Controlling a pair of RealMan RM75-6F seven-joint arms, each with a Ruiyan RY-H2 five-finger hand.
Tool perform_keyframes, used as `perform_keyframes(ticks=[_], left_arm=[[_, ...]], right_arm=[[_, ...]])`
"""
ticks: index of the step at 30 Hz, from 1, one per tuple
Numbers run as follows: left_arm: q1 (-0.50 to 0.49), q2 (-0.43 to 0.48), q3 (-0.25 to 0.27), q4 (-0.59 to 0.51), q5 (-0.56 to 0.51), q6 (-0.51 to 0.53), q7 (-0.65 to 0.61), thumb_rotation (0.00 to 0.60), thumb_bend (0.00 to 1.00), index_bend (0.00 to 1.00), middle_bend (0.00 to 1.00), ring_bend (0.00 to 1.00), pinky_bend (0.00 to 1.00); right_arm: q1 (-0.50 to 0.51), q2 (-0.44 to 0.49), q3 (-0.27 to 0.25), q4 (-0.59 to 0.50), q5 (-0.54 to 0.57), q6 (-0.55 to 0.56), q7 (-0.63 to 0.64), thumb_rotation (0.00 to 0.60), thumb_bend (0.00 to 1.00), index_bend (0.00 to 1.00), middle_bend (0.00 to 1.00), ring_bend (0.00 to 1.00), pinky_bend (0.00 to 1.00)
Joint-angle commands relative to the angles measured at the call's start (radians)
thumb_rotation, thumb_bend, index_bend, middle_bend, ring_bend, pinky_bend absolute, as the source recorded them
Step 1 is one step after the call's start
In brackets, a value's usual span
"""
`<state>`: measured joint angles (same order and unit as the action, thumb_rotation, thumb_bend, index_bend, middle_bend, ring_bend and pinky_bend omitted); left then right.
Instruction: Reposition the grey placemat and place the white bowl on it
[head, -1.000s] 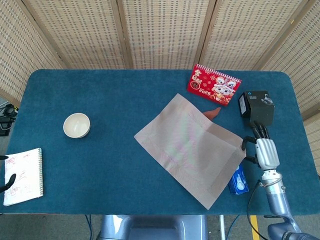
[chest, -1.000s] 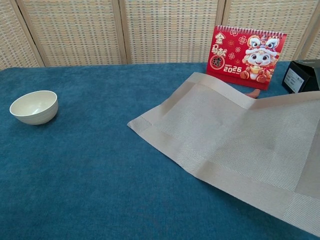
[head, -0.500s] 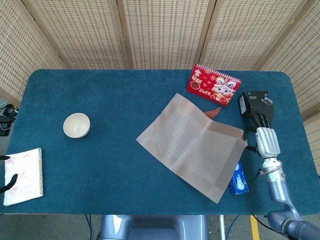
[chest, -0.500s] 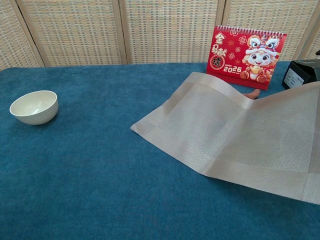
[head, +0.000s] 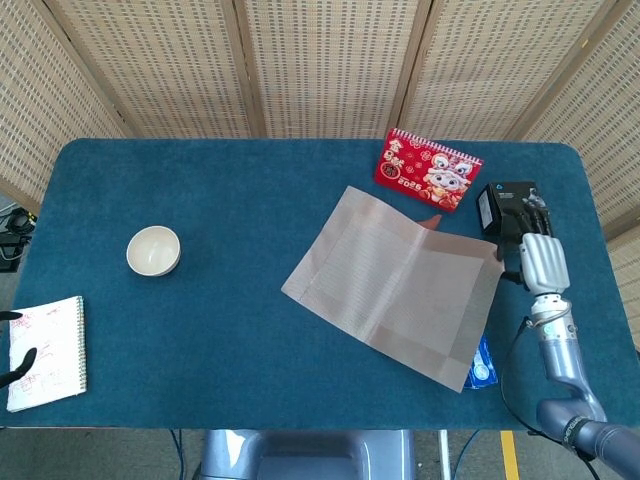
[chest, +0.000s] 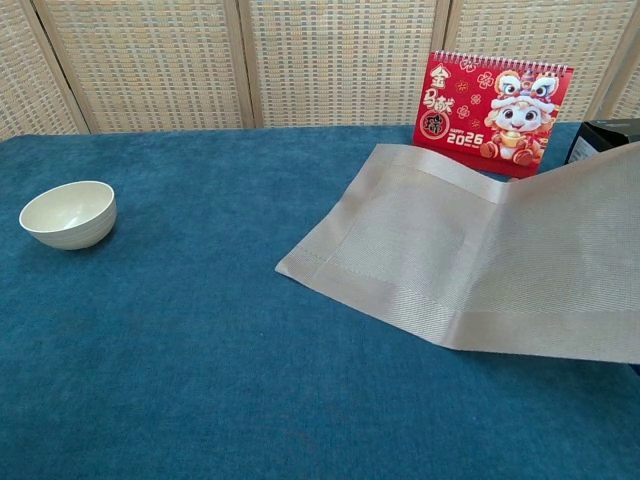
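Head + chest views, tabletop scene. Your right hand (head: 537, 262) grips the right edge of the grey placemat (head: 395, 284) and holds that side up off the blue table (head: 230, 210); fingers closed on the edge. In the chest view the mat's right part rises toward the frame edge, while its left corner lies flat on the cloth.

Vs. 1 s ago: the hand has moved toward the far edge, now just beside the black box (head: 503, 205). The mat followed: its left corner has slid rightward, and the near corner has swung up and to the right. The blue packet (head: 481, 364) is now mostly covered by the mat's near corner.

The white bowl (head: 153, 250) sits unchanged at left, upright, well apart from the mat. The red calendar (head: 427, 169) stands at the far side, just behind the mat's far corner. The notebook (head: 46, 352) lies at the near-left corner. Your left hand (head: 15, 368) shows only as dark fingertips at the frame's left edge over the notebook; can't tell its state.
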<state>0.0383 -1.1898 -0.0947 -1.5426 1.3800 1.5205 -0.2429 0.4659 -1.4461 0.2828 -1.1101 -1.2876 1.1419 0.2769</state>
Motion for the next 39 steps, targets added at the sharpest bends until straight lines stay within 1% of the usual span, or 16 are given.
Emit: perform_keyframes(ticks=[1,5,6,8,10,11,12,13,15,16,19,22,28,33,37,39], left_arm=[[-0.001,-0.001,0.000,-0.001,-0.001,0.000,0.004,0.600,0.29,0.32,0.00,0.00,0.00],[0.000,-0.001,-0.002,-0.004,-0.001,0.004,0.007,0.600,0.29,0.32,0.00,0.00,0.00],[0.001,0.000,-0.004,-0.004,-0.004,0.004,0.006,0.600,0.29,0.32,0.00,0.00,0.00],[0.000,0.000,-0.004,-0.002,-0.008,0.001,0.005,0.600,0.29,0.32,0.00,0.00,0.00],[-0.001,-0.001,-0.003,0.002,-0.011,-0.005,0.006,0.600,0.29,0.32,0.00,0.00,0.00],[-0.001,-0.002,-0.002,0.003,-0.012,-0.007,0.006,0.600,0.29,0.32,0.00,0.00,0.00],[-0.002,-0.003,-0.002,0.005,-0.012,-0.009,0.006,0.600,0.29,0.32,0.00,0.00,0.00],[-0.002,-0.003,-0.001,0.006,-0.012,-0.010,0.006,0.600,0.29,0.32,0.00,0.00,0.00],[-0.002,-0.003,0.000,0.007,-0.009,-0.009,0.006,0.600,0.29,0.32,0.00,0.00,0.00],[-0.002,-0.003,0.000,0.007,-0.008,-0.008,0.006,0.600,0.29,0.32,0.00,0.00,0.00],[-0.002,-0.003,0.001,0.006,-0.004,-0.007,0.003,0.600,0.29,0.32,0.00,0.00,0.00],[-0.002,-0.002,0.004,0.005,0.003,-0.006,0.001,0.600,0.29,0.32,0.00,0.00,0.00],[-0.005,0.000,0.007,0.000,0.015,-0.004,0.001,0.600,0.29,0.30,0.00,0.00,0.00],[-0.013,0.007,0.007,-0.014,0.031,-0.005,0.001,0.600,0.28,0.27,0.00,0.00,0.00],[-0.037,0.028,-0.002,-0.050,0.066,-0.005,0.004,0.600,0.22,0.26,0.00,0.00,0.00],[-0.052,0.035,-0.012,-0.063,0.080,-0.003,0.018,0.600,0.16,0.25,0.00,0.00,0.00]], right_arm=[[0.013,0.015,0.017,0.001,0.023,-0.023,-0.005,0.600,0.50,0.76,0.25,0.00,0.00],[0.027,0.024,0.033,0.001,0.033,-0.031,-0.010,0.600,0.48,0.75,0.24,0.00,0.00],[0.034,0.034,0.044,0.000,0.042,-0.034,-0.021,0.600,0.47,0.73,0.23,0.00,0.00],[0.031,0.047,0.044,-0.014,0.048,-0.035,-0.027,0.600,0.42,0.64,0.18,0.00,0.00],[0.020,0.067,0.035,-0.034,0.052,-0.044,-0.029,0.600,0.35,0.42,0.06,0.00,0.00],[0.016,0.077,0.031,-0.044,0.055,-0.049,-0.029,0.600,0.33,0.34,0.03,0.00,0.00],[0.010,0.087,0.027,-0.053,0.058,-0.052,-0.031,0.600,0.30,0.23,0.00,0.00,0.00],[0.005,0.097,0.023,-0.060,0.060,-0.053,-0.035,0.600,0.27,0.13,0.00,0.00,0.00],[-0.009,0.109,0.019,-0.071,0.066,-0.042,-0.047,0.600,0.24,0.03,0.00,0.00,0.00],[-0.020,0.116,0.016,-0.079,0.069,-0.030,-0.051,0.600,0.23,0.01,0.00,0.00,0.00],[-0.051,0.130,0.010,-0.093,0.073,0.006,-0.050,0.600,0.22,0.00,0.00,0.00,0.00],[-0.093,0.146,0.003,-0.120,0.068,0.050,-0.009,0.600,0.22,0.00,0.00,0.00,0.00],[-0.165,0.179,-0.028,-0.162,0.028,0.127,0.062,0.600,0.20,0.00,0.00,0.00,0.00],[-0.233,0.200,-0.073,-0.199,-0.015,0.190,0.114,0.600,0.17,0.00,0.00,0.00,0.00],[-0.295,0.211,-0.107,-0.248,-0.049,0.262,0.141,0.600,0.15,0.00,0.00,0.00,0.00],[-0.314,0.215,-0.116,-0.267,-0.064,0.289,0.148,0.600,0.15,0.00,0.00,0.00,0.00]])
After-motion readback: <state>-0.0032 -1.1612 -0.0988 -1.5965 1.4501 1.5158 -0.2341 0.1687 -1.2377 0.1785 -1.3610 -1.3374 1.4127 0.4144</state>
